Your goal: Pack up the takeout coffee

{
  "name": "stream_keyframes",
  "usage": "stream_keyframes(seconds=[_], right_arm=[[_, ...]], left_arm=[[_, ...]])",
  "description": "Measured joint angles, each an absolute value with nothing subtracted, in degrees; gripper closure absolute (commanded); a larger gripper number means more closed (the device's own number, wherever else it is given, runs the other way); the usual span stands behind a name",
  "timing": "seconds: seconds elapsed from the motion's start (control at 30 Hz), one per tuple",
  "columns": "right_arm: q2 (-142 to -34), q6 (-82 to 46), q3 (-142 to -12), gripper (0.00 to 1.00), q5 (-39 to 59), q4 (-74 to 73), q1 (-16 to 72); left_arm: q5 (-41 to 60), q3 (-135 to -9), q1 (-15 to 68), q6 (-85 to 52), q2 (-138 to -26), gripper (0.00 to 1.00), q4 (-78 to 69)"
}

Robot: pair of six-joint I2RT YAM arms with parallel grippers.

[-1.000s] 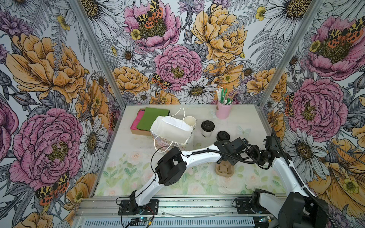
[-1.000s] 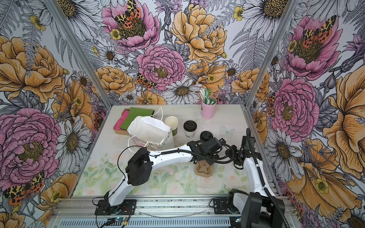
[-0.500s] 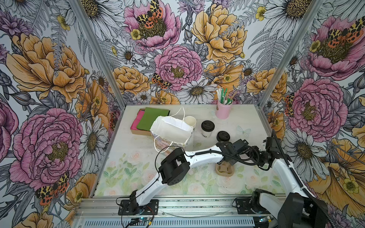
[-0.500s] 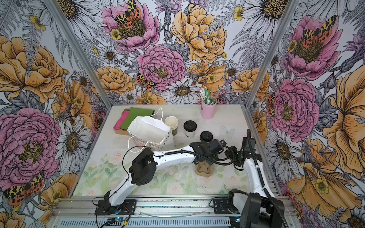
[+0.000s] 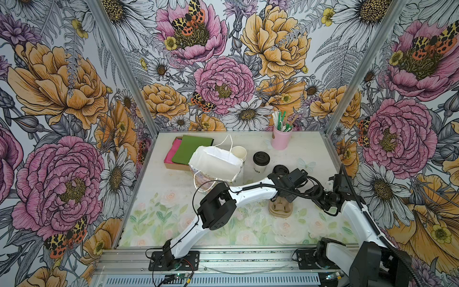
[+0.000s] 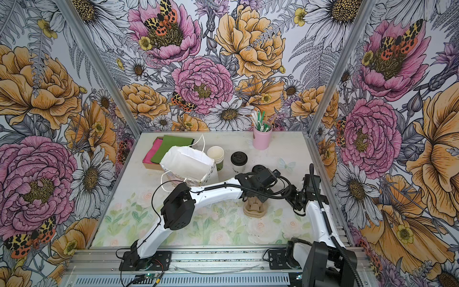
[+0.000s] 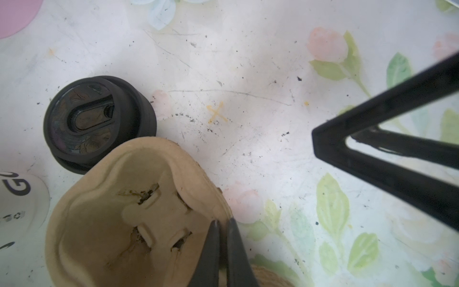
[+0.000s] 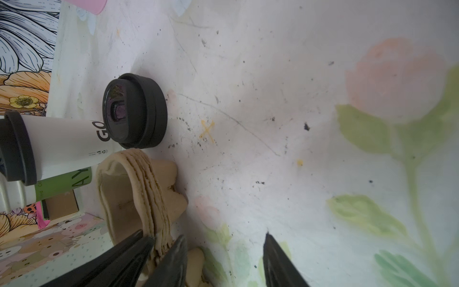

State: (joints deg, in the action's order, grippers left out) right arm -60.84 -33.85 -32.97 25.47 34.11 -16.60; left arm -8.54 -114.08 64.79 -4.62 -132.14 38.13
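While the left jaws clamp the cup carrier (image 7: 119,218) rim, the right jaws stand apart; the takeout coffee (image 5: 260,162) stands upright

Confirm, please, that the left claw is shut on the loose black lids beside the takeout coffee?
No: the left wrist view shows the left claw shut on the rim of the cardboard cup carrier, not on the loose black lids beside the takeout coffee.

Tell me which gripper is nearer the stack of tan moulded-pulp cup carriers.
Left. The left gripper is shut on the carrier stack; the right gripper is open beside it, gripping nothing.
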Motion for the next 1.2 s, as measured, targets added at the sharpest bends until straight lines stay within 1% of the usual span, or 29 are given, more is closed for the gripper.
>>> stream_keyframes(seconds=[0.2, 0.43, 0.83, 1.2], right_arm=[[-60.9, -34.1, -32.3, 0.42, 28.2, 32.9, -15.6], [-61.3, -35.2, -32.2, 0.38, 30.4, 30.3, -10.8], [-62.8, -37.3, -31.2, 0.37, 32.4, 26.0, -6.9], [-64.3, -38.7, -31.2, 0.37, 33.5, 22.5, -4.4]], left_arm=[[-7.6, -111.5, 64.5, -5.9, -128.9, 1.00, 37.4], [-4.7, -107.4, 63.1, -7.7, -126.0, 1.00, 35.0], [0.7, -100.3, 60.2, -10.8, -121.6, 1.00, 28.7], [3.8, -99.0, 59.3, -12.2, -121.2, 1.00, 26.1]])
